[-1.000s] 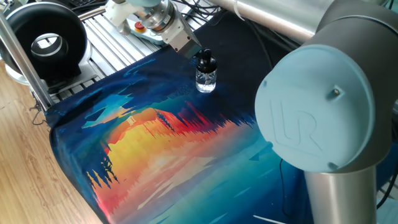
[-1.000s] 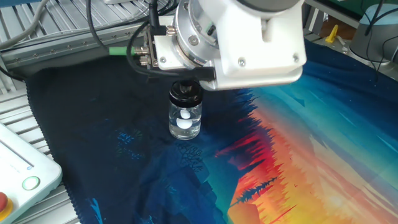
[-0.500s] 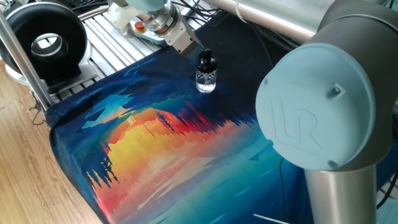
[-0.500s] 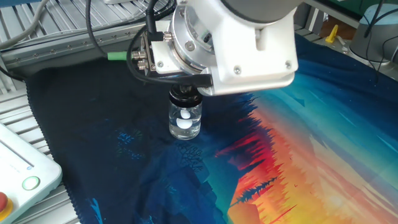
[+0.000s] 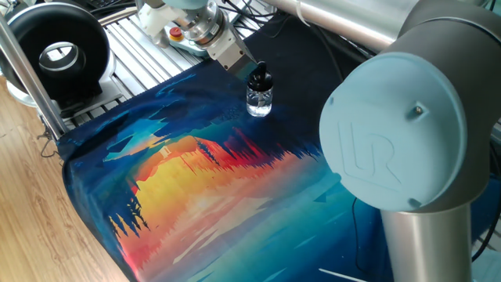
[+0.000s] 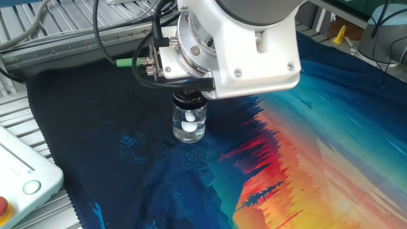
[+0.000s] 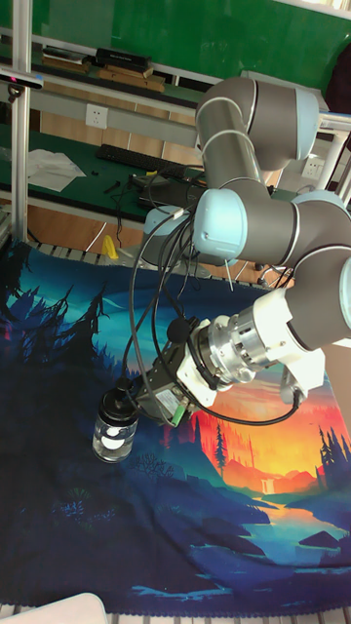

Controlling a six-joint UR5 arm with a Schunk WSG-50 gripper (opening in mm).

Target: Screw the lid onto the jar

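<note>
Nearest the tall fixed view, the jar stood upright on the dark part of the printed mat, white bits visible inside it. It looked light, smooth and breakable, likely to skid or tip under a twist. On its neck sat the lid, the better place to hold. The gripper was at that cap; whether its fingers pinched it or stood spread, I couldn't tell. Farther off sat a black ring device.

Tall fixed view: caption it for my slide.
UR5 pincer meets the black lid atop a small glass jar standing on a colourful landscape-print mat.
</note>
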